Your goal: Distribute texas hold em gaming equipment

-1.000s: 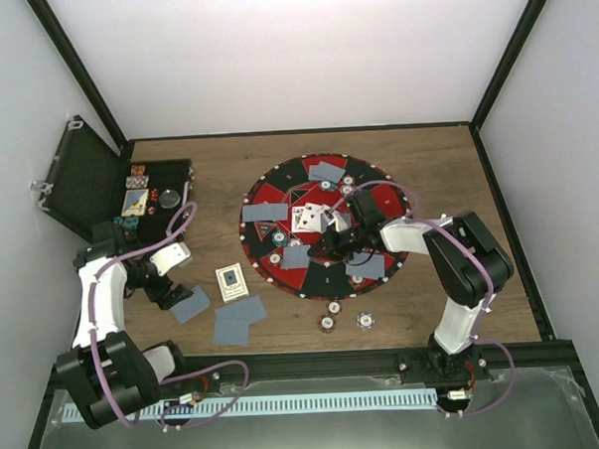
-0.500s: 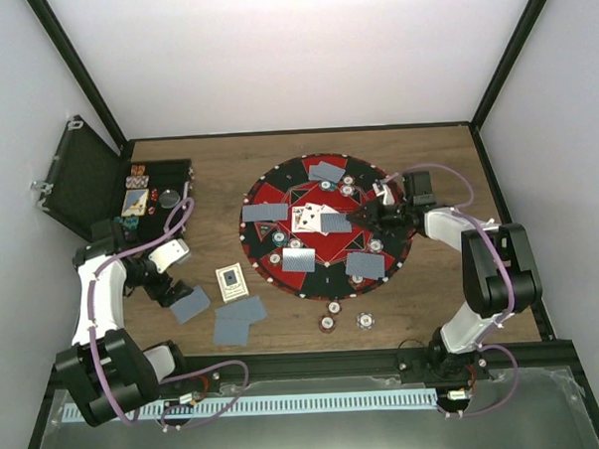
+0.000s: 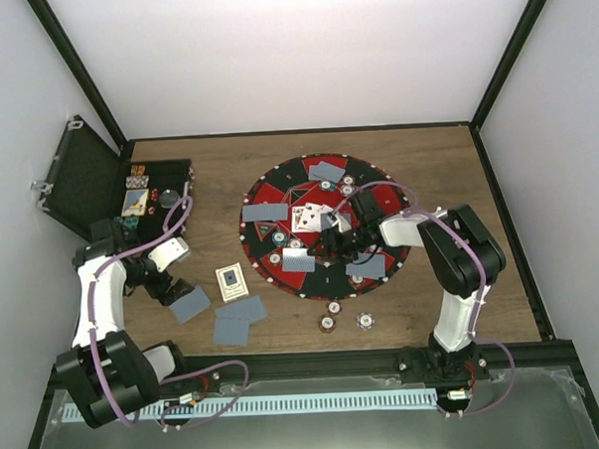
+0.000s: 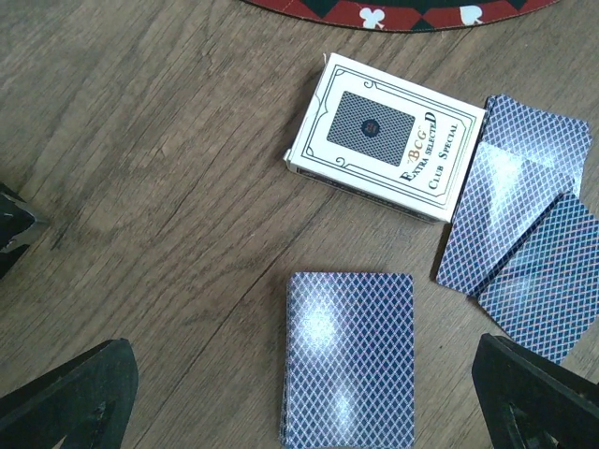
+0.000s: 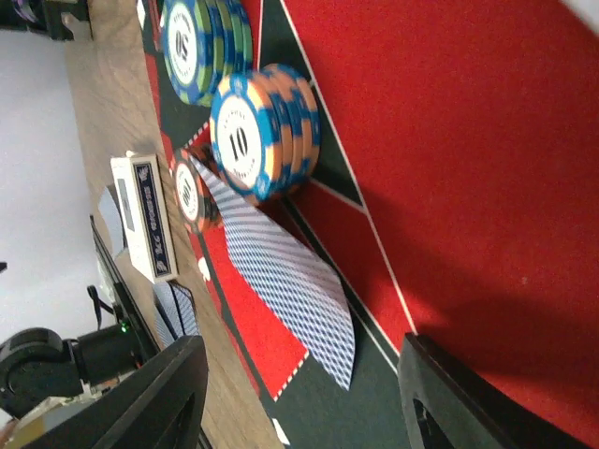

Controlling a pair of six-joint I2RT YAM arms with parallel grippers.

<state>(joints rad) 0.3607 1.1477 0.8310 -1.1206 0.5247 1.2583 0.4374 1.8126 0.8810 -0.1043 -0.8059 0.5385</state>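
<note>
My left gripper (image 4: 304,407) is open and hovers over a face-down deck of blue-backed cards (image 4: 348,355) on the wood, one finger on each side and not touching it. From above, this gripper (image 3: 169,289) is at the deck (image 3: 191,304). My right gripper (image 3: 332,245) is open, low over the round mat (image 3: 278,181). Between and ahead of its fingers (image 5: 150,402) one face-down card (image 5: 290,281) lies flat on the mat. A blue-orange chip stack (image 5: 262,131) and a green stack (image 5: 201,42) stand beyond it. More cards (image 3: 325,171) lie round the mat.
A white card box (image 3: 231,280) and three loose cards (image 3: 237,321) lie between the deck and the mat. Three chips (image 3: 327,323) sit on the wood in front of the mat. The black open case (image 3: 99,184) with chips stands at the far left.
The right arm swung out to the mat's right edge and came back over its middle, and its jaws have opened. The left arm has not moved.
</note>
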